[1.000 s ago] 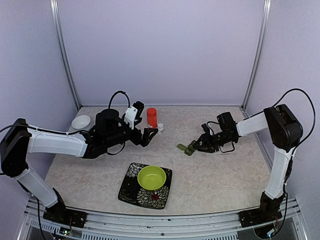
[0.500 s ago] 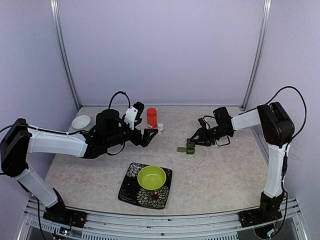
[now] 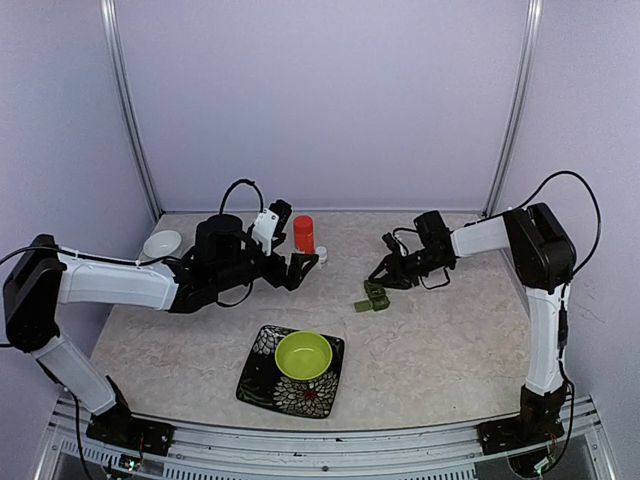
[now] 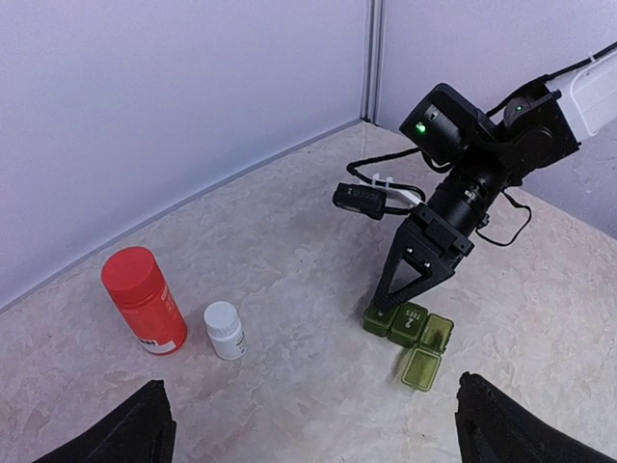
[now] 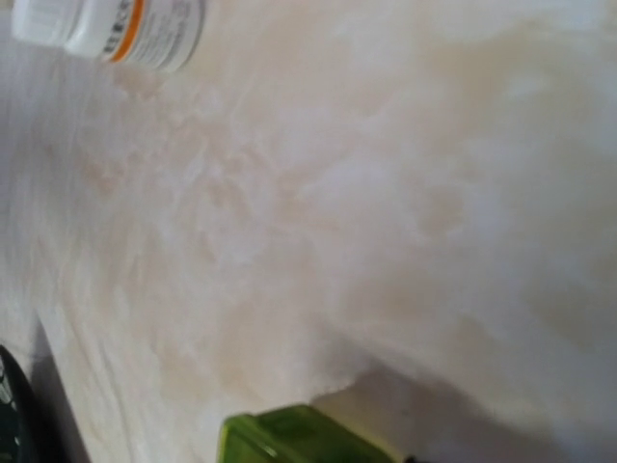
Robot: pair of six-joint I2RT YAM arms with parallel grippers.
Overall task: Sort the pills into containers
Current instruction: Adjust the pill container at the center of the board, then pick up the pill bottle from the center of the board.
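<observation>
The containers are a dark green pillbox (image 4: 410,325) of three compartments lying mid-table, also seen in the top view (image 3: 375,296). Its compartment nearest the left wrist camera has its lid (image 4: 421,368) flipped open. My right gripper (image 4: 386,304) slants down with its tips on the strip's end compartment, seen side-on, so the jaw gap is hidden. In the right wrist view only a green corner of the pillbox (image 5: 289,434) shows. My left gripper (image 3: 295,265) hovers open, left of the pillbox, holding nothing. No pills show.
An orange bottle (image 4: 145,301) and a small white bottle (image 4: 225,330) stand upright at the back, close to the left gripper. A patterned plate (image 3: 262,372) with a lime-green bowl (image 3: 303,354) lies near the front. A white dish (image 3: 161,243) sits far left.
The right arm's wrist has swung back and to the left while its fingertips stayed at the pillbox, which barely shifted. The left arm has hardly moved.
</observation>
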